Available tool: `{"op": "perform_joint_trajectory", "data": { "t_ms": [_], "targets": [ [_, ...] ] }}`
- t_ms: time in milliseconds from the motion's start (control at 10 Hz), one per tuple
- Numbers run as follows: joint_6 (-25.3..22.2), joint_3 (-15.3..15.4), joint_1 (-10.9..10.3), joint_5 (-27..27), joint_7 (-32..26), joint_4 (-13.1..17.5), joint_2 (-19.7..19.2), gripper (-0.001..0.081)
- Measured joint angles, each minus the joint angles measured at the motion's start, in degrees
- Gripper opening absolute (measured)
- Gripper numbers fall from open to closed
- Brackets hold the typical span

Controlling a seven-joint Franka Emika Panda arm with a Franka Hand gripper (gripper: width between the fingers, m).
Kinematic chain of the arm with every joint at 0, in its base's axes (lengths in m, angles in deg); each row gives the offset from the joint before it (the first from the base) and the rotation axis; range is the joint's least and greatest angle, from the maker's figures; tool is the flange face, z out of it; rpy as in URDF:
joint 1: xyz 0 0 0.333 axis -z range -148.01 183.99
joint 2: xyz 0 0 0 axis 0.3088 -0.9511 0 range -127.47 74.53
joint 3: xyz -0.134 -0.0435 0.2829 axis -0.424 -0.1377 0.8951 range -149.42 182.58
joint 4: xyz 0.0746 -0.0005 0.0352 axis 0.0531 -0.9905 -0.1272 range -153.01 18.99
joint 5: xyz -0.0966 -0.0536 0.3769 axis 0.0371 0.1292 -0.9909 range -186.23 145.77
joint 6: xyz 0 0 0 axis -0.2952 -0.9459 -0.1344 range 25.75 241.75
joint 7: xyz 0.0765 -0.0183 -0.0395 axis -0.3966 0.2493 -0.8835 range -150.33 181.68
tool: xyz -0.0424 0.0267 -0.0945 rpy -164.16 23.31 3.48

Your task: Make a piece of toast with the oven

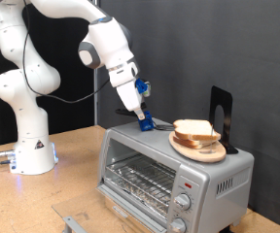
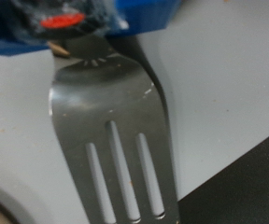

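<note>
The silver oven (image 1: 169, 175) stands at the exterior view's lower right, its wire rack showing through the open front and its knobs on the right panel. On its top sits a round wooden plate (image 1: 200, 150) with bread slices (image 1: 193, 130) stacked on it. A separate piece of toast is not in view. My gripper (image 1: 141, 115) hangs over the oven's top, left of the plate, open above a metal slotted spatula (image 2: 116, 121). The spatula's blade lies on the grey oven top (image 2: 228, 75).
A black upright stand (image 1: 223, 116) rises behind the plate. The robot's white base (image 1: 33, 150) stands on the wooden table (image 1: 72, 189) at the exterior view's left. The handle of the oven's open glass door shows near the exterior view's bottom edge.
</note>
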Motion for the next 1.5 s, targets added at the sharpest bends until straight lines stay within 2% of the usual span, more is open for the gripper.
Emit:
{"op": "perform_joint_trajectory", "data": {
  "t_ms": [500, 1000, 1100, 1200, 1300, 1500],
  "targets": [
    [2.1, 0.0, -1.3, -1.8, -1.2, 0.1, -2.6, 0.0809],
    [2.4, 0.0, -1.5, -2.6, -1.1, 0.1, -3.0, 0.0782],
    [2.4, 0.0, -1.5, -2.7, -1.0, 0.1, -3.0, 0.0604],
    [2.4, 0.0, -1.5, -2.8, -0.9, 0.1, -3.0, 0.0604],
    [2.4, 0.0, -1.5, -2.8, -0.8, 0.1, -3.1, 0.0473],
    [2.4, 0.0, -1.5, -3.3, -0.8, 0.2, -3.1, 0.0473]
  ]
}}
